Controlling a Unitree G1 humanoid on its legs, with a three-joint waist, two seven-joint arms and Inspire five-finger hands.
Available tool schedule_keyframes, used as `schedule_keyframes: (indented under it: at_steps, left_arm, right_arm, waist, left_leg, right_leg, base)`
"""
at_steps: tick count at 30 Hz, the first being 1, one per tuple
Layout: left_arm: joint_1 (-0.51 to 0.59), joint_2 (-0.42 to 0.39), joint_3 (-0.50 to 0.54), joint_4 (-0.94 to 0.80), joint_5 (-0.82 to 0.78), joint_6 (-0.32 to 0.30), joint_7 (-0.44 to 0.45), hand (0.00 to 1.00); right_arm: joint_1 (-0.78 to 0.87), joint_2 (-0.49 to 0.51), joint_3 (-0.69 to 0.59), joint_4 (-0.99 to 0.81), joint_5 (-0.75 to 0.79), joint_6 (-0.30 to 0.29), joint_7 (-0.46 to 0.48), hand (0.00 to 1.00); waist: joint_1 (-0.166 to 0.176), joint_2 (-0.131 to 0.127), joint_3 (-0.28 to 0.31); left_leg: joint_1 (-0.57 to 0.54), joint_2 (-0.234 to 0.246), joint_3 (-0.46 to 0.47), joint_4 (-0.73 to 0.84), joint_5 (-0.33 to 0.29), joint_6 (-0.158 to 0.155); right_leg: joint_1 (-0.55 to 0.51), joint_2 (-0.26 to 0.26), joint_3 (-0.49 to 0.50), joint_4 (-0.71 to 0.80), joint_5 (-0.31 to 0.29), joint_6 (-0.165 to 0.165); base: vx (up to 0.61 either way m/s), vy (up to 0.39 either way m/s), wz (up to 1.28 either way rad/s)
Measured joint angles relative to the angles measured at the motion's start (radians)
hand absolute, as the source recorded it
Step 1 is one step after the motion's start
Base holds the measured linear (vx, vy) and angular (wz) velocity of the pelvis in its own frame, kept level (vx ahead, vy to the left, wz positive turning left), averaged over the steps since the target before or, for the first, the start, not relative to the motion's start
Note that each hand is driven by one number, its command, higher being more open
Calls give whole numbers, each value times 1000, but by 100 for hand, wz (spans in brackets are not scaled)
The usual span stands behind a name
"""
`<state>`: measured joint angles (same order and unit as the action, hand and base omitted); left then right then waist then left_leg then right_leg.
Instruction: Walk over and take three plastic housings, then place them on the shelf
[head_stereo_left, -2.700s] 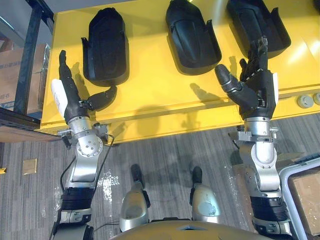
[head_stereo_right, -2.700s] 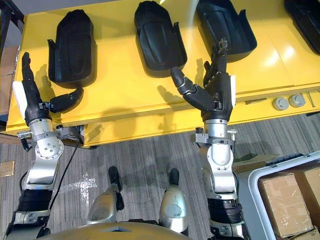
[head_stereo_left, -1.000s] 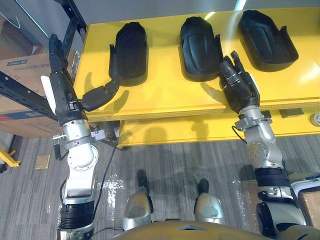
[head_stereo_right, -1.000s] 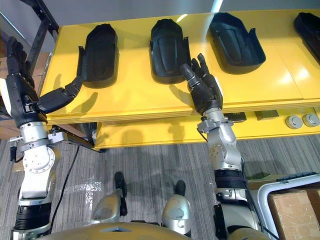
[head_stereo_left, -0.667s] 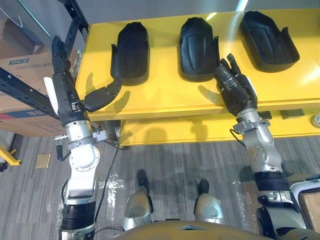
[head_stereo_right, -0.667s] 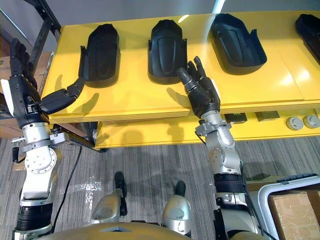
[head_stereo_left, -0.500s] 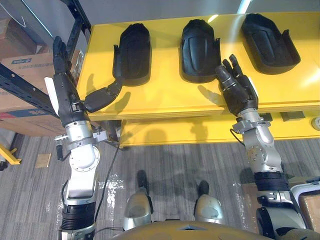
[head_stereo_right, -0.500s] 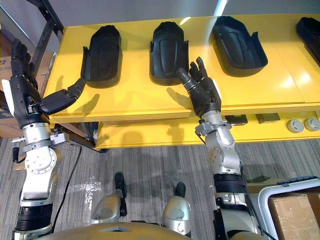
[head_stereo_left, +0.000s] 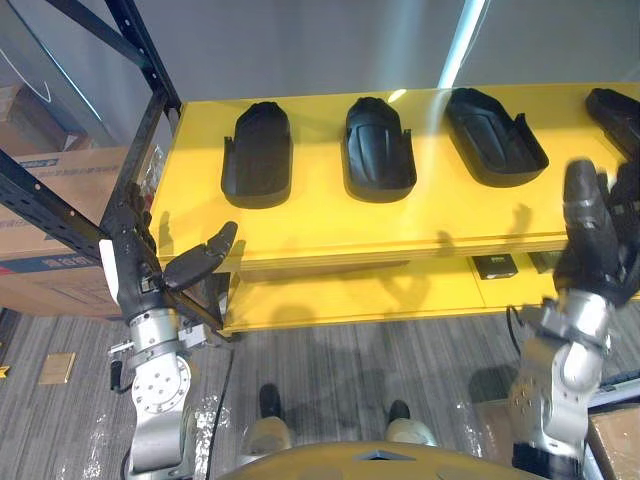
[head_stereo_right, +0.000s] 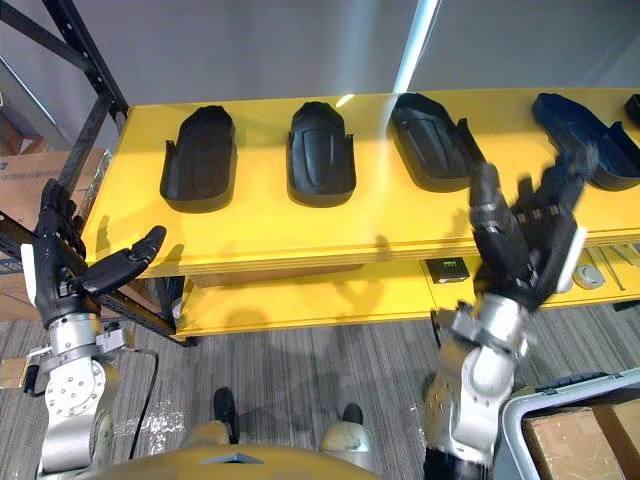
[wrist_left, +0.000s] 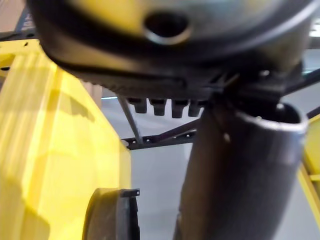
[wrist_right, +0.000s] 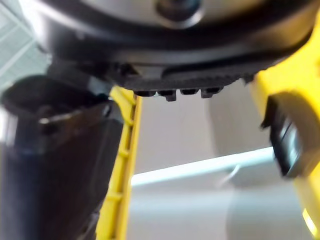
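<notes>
Beside a black shelf frame (head_stereo_left: 143, 50), the left hand (head_stereo_left: 135, 275) is held open and empty off the left corner of the yellow counter (head_stereo_right: 300, 228). Black plastic housings (head_stereo_right: 198, 158) are laid in a row on the counter, untouched. The right hand (head_stereo_right: 530, 245) is raised with fingers spread, empty, at the right.

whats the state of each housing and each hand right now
left housing: lying flat on the yellow table, untouched
middle housing: lying flat on the table, untouched
third housing: lying flat, turned at an angle, untouched
far-right housing: lying on the table, untouched
left hand: open, empty, by the table's near left corner
right hand: open, fingers spread, empty, raised at the table's near edge
</notes>
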<state>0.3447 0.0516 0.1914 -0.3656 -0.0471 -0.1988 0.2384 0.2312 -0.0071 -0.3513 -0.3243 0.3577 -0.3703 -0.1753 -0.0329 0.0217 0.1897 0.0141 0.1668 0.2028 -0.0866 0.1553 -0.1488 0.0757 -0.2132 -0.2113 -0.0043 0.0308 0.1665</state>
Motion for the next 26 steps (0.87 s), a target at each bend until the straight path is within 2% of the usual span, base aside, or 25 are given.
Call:
schedule_keyframes:
  at_steps: [4, 7, 11, 12, 14, 15, 16, 18, 20, 23, 26]
  left_arm:
    - [99, -22, 15, 2, -40, -34, -46, 100]
    - [149, -45, 13, 12, -37, -82, 3, 100]
    - [176, -58, -19, 83, 59, -156, 116, 100]
    - [176, -61, -58, 123, 88, -168, 170, 100]
    - [173, -68, -109, 190, 191, -170, 305, 100]
    - [173, -81, -131, 241, 250, -170, 401, 100]
    - [173, -88, -137, 267, 273, -170, 447, 100]
    - [170, -99, -138, 386, 379, -170, 626, 100]
    - [163, -94, -137, 498, 405, -168, 696, 100]
    - [156, -93, -138, 677, 386, -164, 710, 100]
    - [148, -95, -129, 902, 252, -142, 608, 100]
  right_arm:
    - [112, 68, -38, 96, -72, 2, -138, 100]
    - [164, 86, -29, 244, -83, 17, -209, 100]
    - [177, 90, -19, 457, -132, 77, -268, 100]
    - [175, 90, -16, 542, -154, 99, -271, 100]
    - [175, 89, 14, 642, -154, 102, -267, 100]
    - [175, 89, 37, 698, -154, 111, -263, 100]
    - [175, 88, 49, 725, -153, 116, -260, 100]
    - [171, 86, 89, 847, -140, 122, -252, 100]
    - [159, 83, 114, 945, -103, 123, -243, 100]
    - [138, 79, 127, 1062, -46, 124, -206, 100]
    - [102, 74, 103, 1156, 40, 130, -145, 100]
  waist:
    - [-2, 10, -14]
    - [-2, 4, -41]
    - [6, -2, -75]
    - [13, -2, -84]
    - [18, -2, -86]
    - [21, -3, -90]
    - [23, -3, -93]
    - [33, -12, -105]
    - [35, -27, -107]
    - [60, -33, -116]
    - [60, -44, -113]
  left_leg:
    - [17, 3, 31, 0, -7, -4]
    - [35, 14, 54, -2, -17, -7]
    - [47, 24, 64, -3, -27, -13]
    - [49, 24, 63, -3, -31, -16]
    - [51, 26, 60, -3, -36, -13]
    - [50, 28, 60, -3, -36, -12]
    - [49, 29, 60, -3, -36, -13]
    - [51, 33, 51, -4, -35, -12]
    - [58, 32, 40, -4, -36, -12]
    - [62, 31, 37, -4, -40, -14]
    - [63, 29, 29, -4, -44, -15]
  right_leg:
    - [1, 1, 24, -9, 1, 1]
    - [13, 8, 33, -13, 3, 5]
    - [21, 16, 36, -13, -2, -1]
    - [25, 16, 32, -13, -3, -1]
    - [33, 17, 23, -13, -9, -2]
    - [32, 18, 21, -13, -12, -1]
    - [32, 19, 21, -13, -12, -1]
    - [44, 23, 7, -13, -20, -3]
    - [60, 23, -9, -11, -29, -4]
    - [69, 21, -15, -13, -38, -1]
    - [80, 19, -29, -15, -47, 1]
  base:
    - [22, -7, -20]
    - [19, -22, -15]
    - [3, -15, -4]
    - [-11, -7, 8]
    - [-22, -6, 9]
    - [-31, -8, 3]
    - [0, 0, 0]
    - [1, -21, 14]
    - [6, -20, 22]
    - [15, -14, 9]
    - [18, -11, 8]
